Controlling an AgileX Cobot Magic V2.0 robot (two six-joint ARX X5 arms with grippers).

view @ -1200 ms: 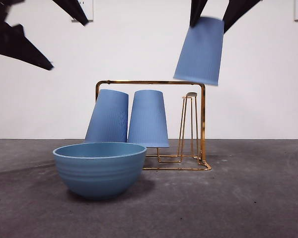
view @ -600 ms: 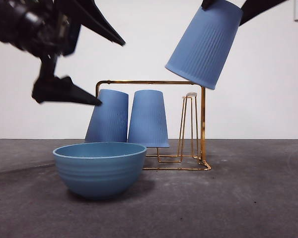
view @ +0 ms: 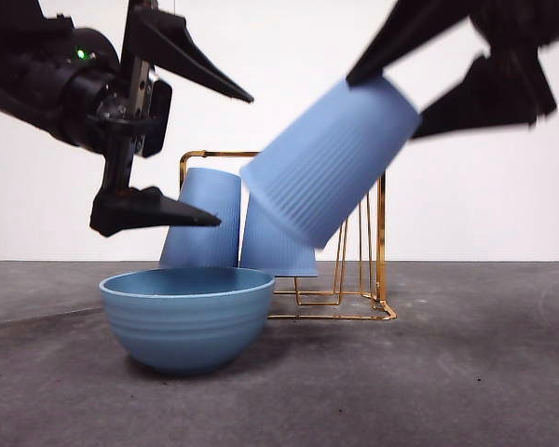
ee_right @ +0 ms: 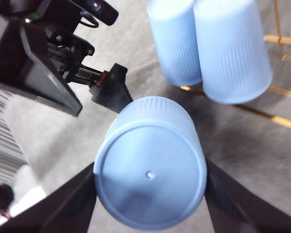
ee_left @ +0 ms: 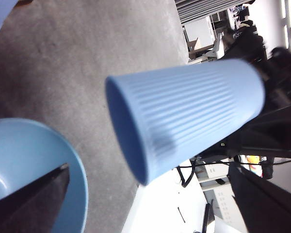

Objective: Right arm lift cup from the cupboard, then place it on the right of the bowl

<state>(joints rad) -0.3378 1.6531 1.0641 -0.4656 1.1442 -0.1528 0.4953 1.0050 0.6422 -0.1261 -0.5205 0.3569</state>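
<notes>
My right gripper [view: 384,107] is shut on a periwinkle ribbed cup [view: 328,172] and holds it in the air, tilted steeply, its mouth down-left in front of the gold wire cupboard [view: 381,237]. In the right wrist view the cup's base [ee_right: 150,172] sits between my jaws. The blue-teal bowl [view: 186,317] stands on the table below and left of the cup. My left gripper [view: 235,160] is open above the bowl, its fingertips close to the cup's mouth. The left wrist view shows the cup [ee_left: 184,116] ahead and the bowl's rim [ee_left: 75,170].
Two more blue cups [view: 205,223] [view: 272,247] stand upside down on the cupboard behind the bowl; they also show in the right wrist view [ee_right: 174,41] [ee_right: 233,48]. Grey table [view: 466,372] lies right of the bowl.
The right gripper has come down with the cup, tilting it further. The left gripper has moved right and lower, toward the cup's mouth.
</notes>
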